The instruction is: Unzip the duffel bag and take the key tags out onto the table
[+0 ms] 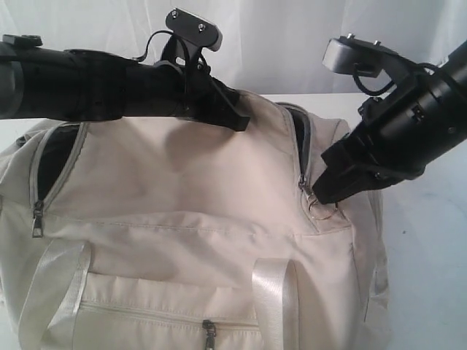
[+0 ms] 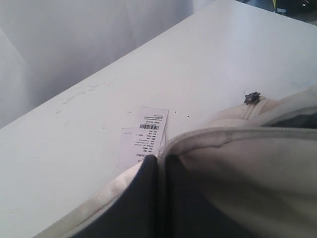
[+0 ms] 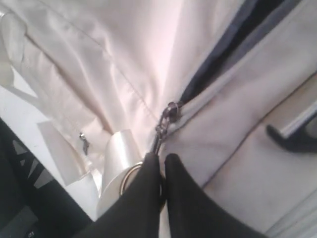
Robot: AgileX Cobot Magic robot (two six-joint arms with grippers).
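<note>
The cream duffel bag (image 1: 190, 189) fills the exterior view on the white table (image 1: 430, 248). My right gripper (image 1: 319, 195) is shut on the metal ring (image 3: 130, 174) of the right zipper pull. That zipper (image 3: 171, 110) is partly open, showing grey lining (image 3: 223, 49) behind the slider. My left arm reaches across the top of the bag. Its gripper (image 1: 235, 118) is shut on the bag's rear edge beside the zipper tape (image 2: 159, 157). The key tags are hidden.
A white paper label (image 2: 148, 133) lies on the table (image 2: 99, 99) behind the bag. A second zipper gapes at the bag's left end (image 1: 55, 157), its pull (image 1: 36, 219) hanging down. Pale webbing straps (image 1: 273, 299) and a front pocket zipper pull (image 1: 209, 335) face the camera.
</note>
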